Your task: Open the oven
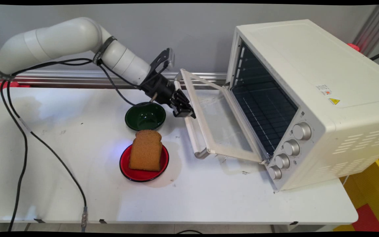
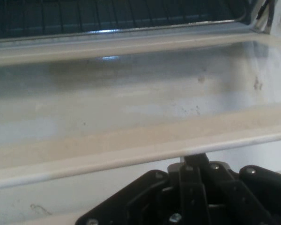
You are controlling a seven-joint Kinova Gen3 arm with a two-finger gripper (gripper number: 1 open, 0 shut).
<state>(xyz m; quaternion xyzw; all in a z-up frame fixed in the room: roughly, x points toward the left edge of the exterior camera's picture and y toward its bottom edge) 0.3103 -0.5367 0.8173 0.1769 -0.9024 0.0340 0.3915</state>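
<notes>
the end effector (image 1: 183,110) rests at the handle (image 1: 192,130) of the toaster oven (image 1: 308,102), whose door (image 1: 220,121) hangs down open; whether its fingers grip, i cannot tell. bread (image 1: 146,150) sits on the red plate (image 1: 125,166), near-left on the desk (image 1: 77,184), beside a green bowl (image 1: 145,117).

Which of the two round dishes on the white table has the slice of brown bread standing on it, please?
The red round plate, nearer the camera, carries the slice of brown bread. The dark green round bowl behind it, closer to the gripper, holds none.

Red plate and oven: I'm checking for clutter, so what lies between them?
Only the oven's open door, folded down over bare table, right of the red plate; the main view shows it.
</notes>
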